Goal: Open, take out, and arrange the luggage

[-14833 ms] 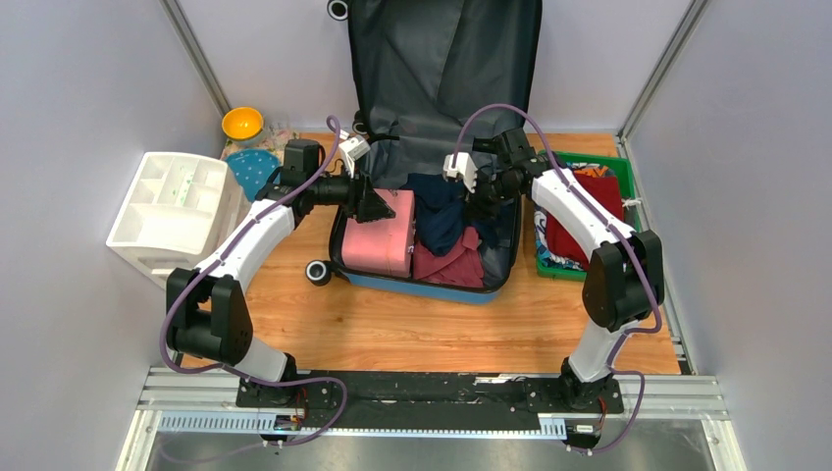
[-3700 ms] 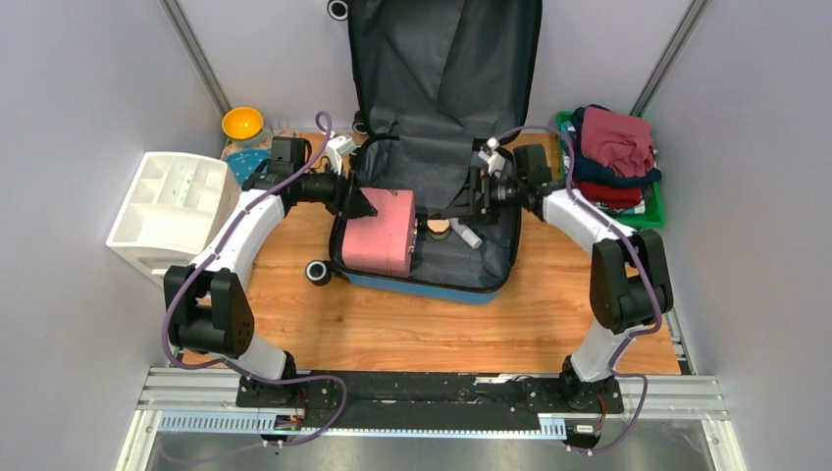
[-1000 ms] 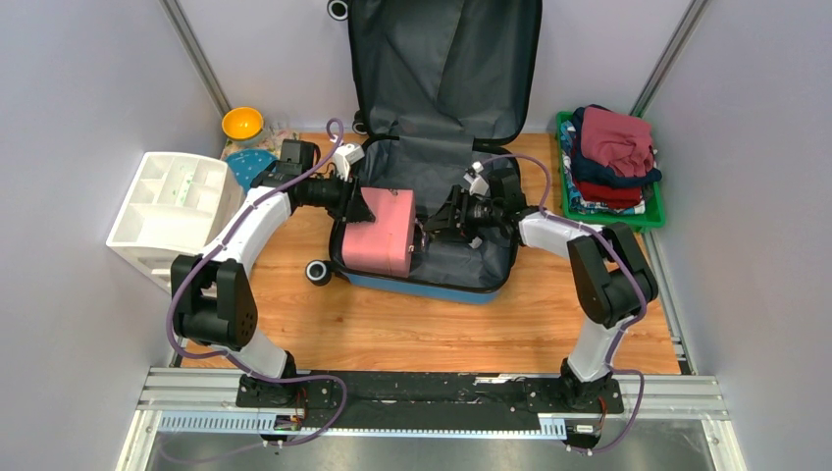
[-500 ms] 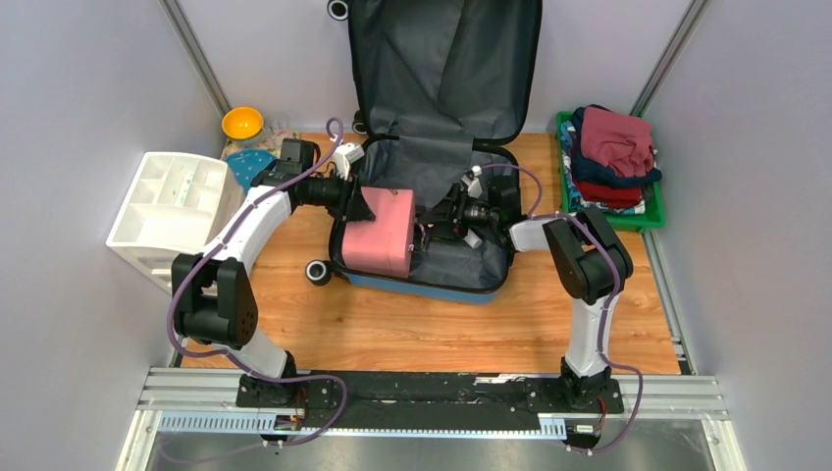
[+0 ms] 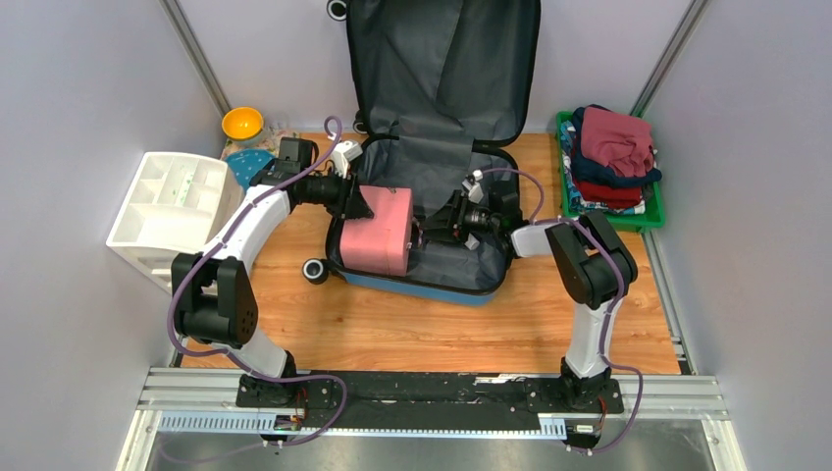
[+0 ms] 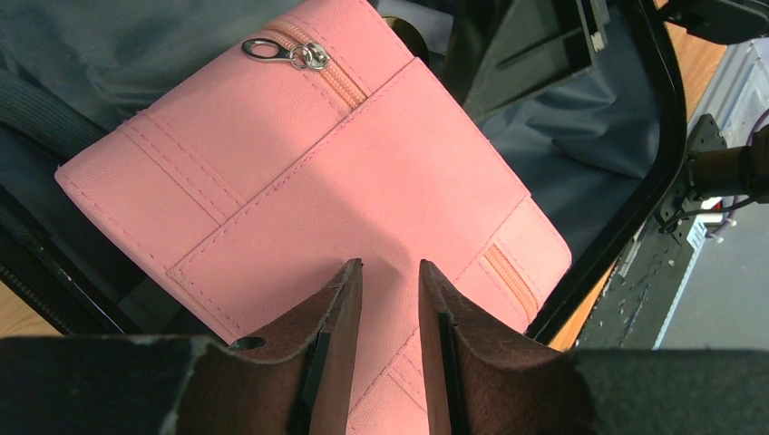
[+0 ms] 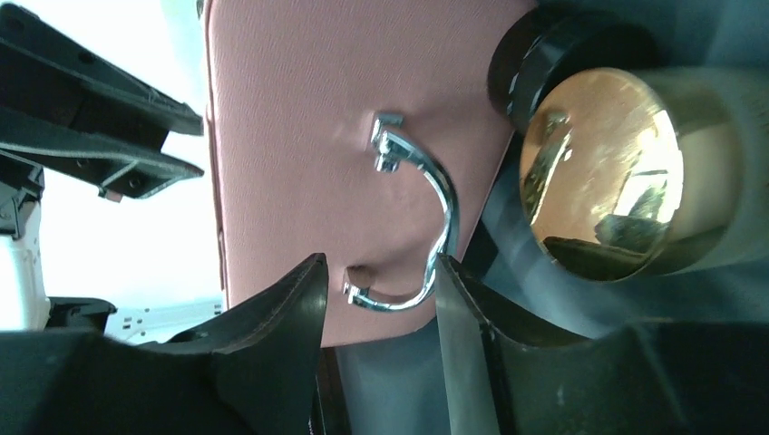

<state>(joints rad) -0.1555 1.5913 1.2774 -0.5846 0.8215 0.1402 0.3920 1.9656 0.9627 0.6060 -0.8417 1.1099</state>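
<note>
One wooden table [image 5: 392, 334], grey walls [image 5: 88, 98]; left gripper [image 6: 390, 272] against pink case [image 6: 299, 163], right gripper [image 7: 381, 272] apart

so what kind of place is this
Probably a robot test cell, not a home: arms bolted to a metal rail, plain grey panel walls boxing a wooden table, staged luggage.

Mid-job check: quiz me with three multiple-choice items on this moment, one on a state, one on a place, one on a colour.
1. The luggage is: A zipped shut; B open, lid upright; C lying face down.
2. The clothes pile lies: A inside the luggage; B in the green tray; C draped over the lid.
3. The case inside is: A pink; B yellow; C white.
Answers: 1 B, its lining faces the top camera; 2 B, stacked at far right; 3 A, pink in every view.
</note>
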